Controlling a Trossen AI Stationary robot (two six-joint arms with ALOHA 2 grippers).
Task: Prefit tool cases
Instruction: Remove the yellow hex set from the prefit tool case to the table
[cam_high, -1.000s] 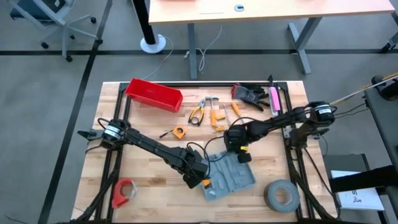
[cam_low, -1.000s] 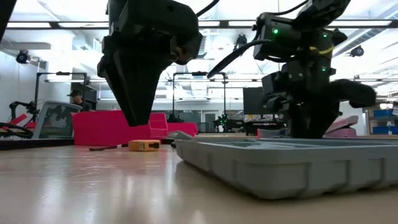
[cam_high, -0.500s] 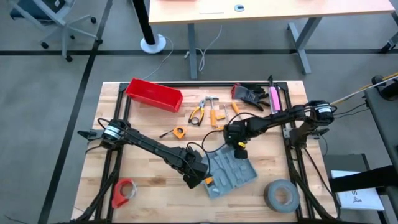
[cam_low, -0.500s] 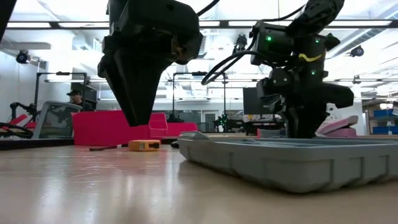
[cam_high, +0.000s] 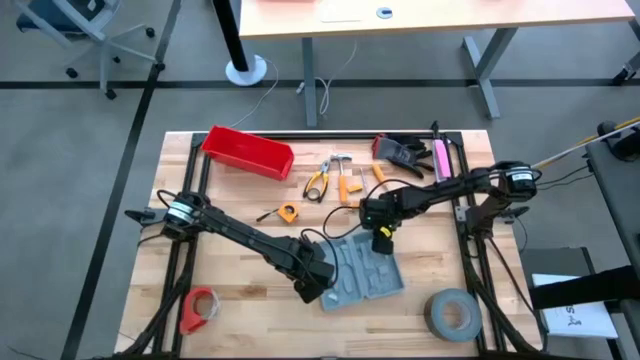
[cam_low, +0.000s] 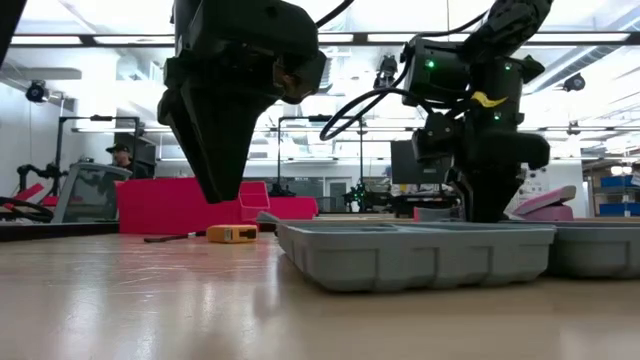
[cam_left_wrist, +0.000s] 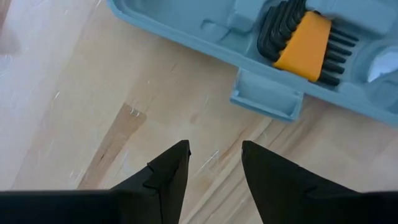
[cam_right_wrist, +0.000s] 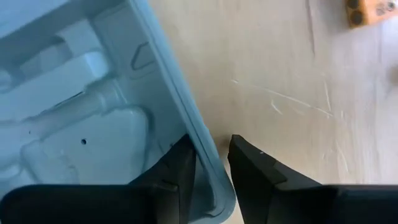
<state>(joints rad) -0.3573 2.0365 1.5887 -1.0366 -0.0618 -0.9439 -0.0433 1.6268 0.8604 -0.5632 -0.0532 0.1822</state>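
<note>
The grey-blue tool case (cam_high: 362, 275) lies open and flat on the wooden table, its moulded recesses facing up. A set of black hex keys in an orange holder (cam_left_wrist: 305, 40) sits in one recess. My left gripper (cam_left_wrist: 214, 146) points down and stands open over bare wood, just off the case's latch tab (cam_left_wrist: 267, 99), touching nothing. In the high view it (cam_high: 318, 287) is at the case's near left corner. My right gripper (cam_high: 381, 238) is at the case's far edge, shut on its rim. My right gripper pinches the case's rim wall (cam_right_wrist: 200, 144) at the far edge, one finger (cam_right_wrist: 177, 165) inside the tray and the other (cam_right_wrist: 255, 165) outside it. The fingers come from above, pointing steeply down. The case rests flat on the table (cam_low: 415, 255).
A red bin (cam_high: 247, 152) stands at the far left. Pliers and orange tools (cam_high: 335, 180), black gloves (cam_high: 403, 152) and a small orange item (cam_high: 289, 212) lie beyond the case. A grey tape roll (cam_high: 452, 313) sits near right, a red roll (cam_high: 200, 308) near left.
My right gripper has rolled about its own line while holding the rim, and the case has turned about on the table with it. The case lay slantwise before and now lies squarer to the table's edges, with a short side toward the near edge.
</note>
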